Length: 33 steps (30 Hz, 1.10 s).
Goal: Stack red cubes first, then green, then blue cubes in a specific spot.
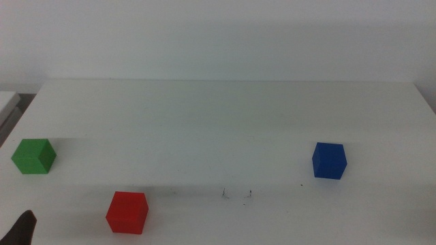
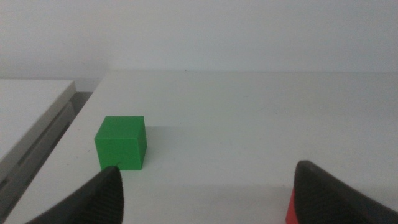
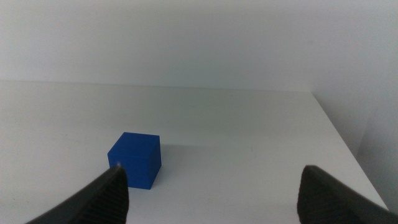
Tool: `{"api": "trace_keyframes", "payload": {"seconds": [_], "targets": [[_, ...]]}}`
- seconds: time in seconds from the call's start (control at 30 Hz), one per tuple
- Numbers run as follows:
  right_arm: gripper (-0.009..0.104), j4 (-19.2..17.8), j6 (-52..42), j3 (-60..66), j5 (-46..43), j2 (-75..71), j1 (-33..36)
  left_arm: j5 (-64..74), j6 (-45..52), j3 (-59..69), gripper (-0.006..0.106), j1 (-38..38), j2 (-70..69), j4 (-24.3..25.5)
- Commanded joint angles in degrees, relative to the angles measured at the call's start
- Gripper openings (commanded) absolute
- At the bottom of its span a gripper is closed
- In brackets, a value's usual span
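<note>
Jaws wide apart on both arms, three cubes lying loose on the white table

Both grippers stand with their dark jaws spread and nothing between them. In the left wrist view the left gripper (image 2: 205, 193) faces the green cube (image 2: 121, 142), which sits on the table ahead of it beyond one jaw, and a sliver of red shows just beside the other jaw at the picture's edge. Only a dark tip of this gripper (image 1: 22, 228) shows in the middle view, at the bottom left corner. The right gripper (image 3: 214, 193) faces the blue cube (image 3: 135, 160), which rests flat on the table well ahead of and below the jaws; this gripper is out of the middle view

All three cubes are small, matte and plain-faced, alike in size, with crisp edges. In the middle view the green cube (image 1: 33, 156) sits at the far left of the table (image 1: 225, 116), near its edge. The red cube (image 1: 127, 211) lies nearer the camera and to the right of the green one, well apart from it. The blue cube (image 1: 329, 160) sits on the right side, well apart from the others. Between red and blue, near the front, two tiny dark ticks (image 1: 237, 194) mark the spot on the bare white surface; no cube touches it
</note>
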Motion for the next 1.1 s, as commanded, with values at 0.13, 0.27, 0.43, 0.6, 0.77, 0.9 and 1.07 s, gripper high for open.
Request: {"api": "trace_keyframes", "payload": {"seconds": [0.13, 0.27, 0.43, 0.6, 0.77, 0.9, 1.07], "targets": [[0.093, -0.5, -0.1, 0.2, -0.6, -0.3, -0.4, -0.8, 0.0, 0.0, 0.094, 0.0, -0.1, 1.3], [0.093, -0.5, -0.1, 0.2, -0.6, -0.3, -0.4, 3.5, -0.2, -6.6, 0.094, 0.0, 5.1, 0.8], [0.093, -0.5, -0.1, 0.2, -0.6, -0.3, -0.4, 24.4, 0.0, -29.0, 0.094, 0.0, 23.9, -3.3], [0.093, -0.5, -0.1, 0.2, -0.6, -0.3, -0.4, 43.6, 0.0, -46.4, 0.094, 0.0, 41.6, -8.1], [0.093, -0.5, -0.1, 0.2, -0.6, -0.3, -0.4, 52.6, -0.1, -54.4, 0.094, -4.0, 57.6, -10.0], [0.093, -0.5, -0.1, 0.2, -0.6, -0.3, -0.4, 48.2, -5.4, -55.7, 0.094, -12.6, 67.8, -6.1], [0.093, -0.5, -0.1, 0.2, -0.6, -0.3, -0.4, 43.9, -14.4, -56.3, 0.094, -19.9, 77.3, -0.4]]}}
